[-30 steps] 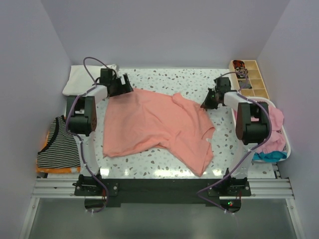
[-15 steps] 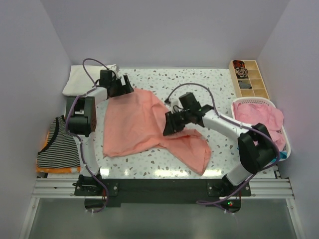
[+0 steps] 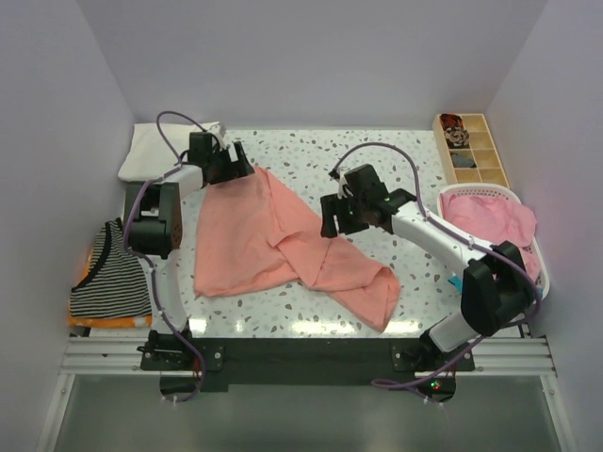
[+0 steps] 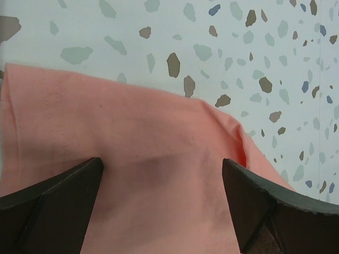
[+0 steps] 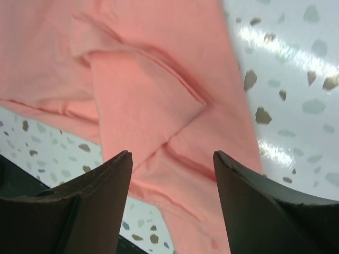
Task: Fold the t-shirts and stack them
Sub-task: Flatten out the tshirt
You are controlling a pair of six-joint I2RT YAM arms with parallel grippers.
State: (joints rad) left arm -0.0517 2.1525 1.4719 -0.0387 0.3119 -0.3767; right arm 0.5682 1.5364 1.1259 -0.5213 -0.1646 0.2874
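Note:
A salmon-pink t-shirt (image 3: 247, 240) lies on the speckled table, its right side folded over towards the middle. My left gripper (image 3: 237, 169) is open at the shirt's far left corner. In the left wrist view the pink cloth (image 4: 137, 137) spreads under and between the wide-apart fingers of that gripper (image 4: 163, 174). My right gripper (image 3: 331, 219) hovers open over the folded edge near the middle. In the right wrist view a folded flap of the shirt (image 5: 143, 100) lies below that gripper (image 5: 172, 159), and nothing is held.
A black-and-white striped tee (image 3: 109, 273) lies on an orange cloth at the left edge. A white folded cloth (image 3: 151, 147) lies at the back left. A white basket (image 3: 477, 191) with pink clothes (image 3: 492, 224) stands at the right, and a wooden compartment tray (image 3: 474, 149) behind it.
My right arm swung from the right edge across to the middle, dragging the shirt's right side over itself, then opened and let the cloth drop. The left arm stayed put.

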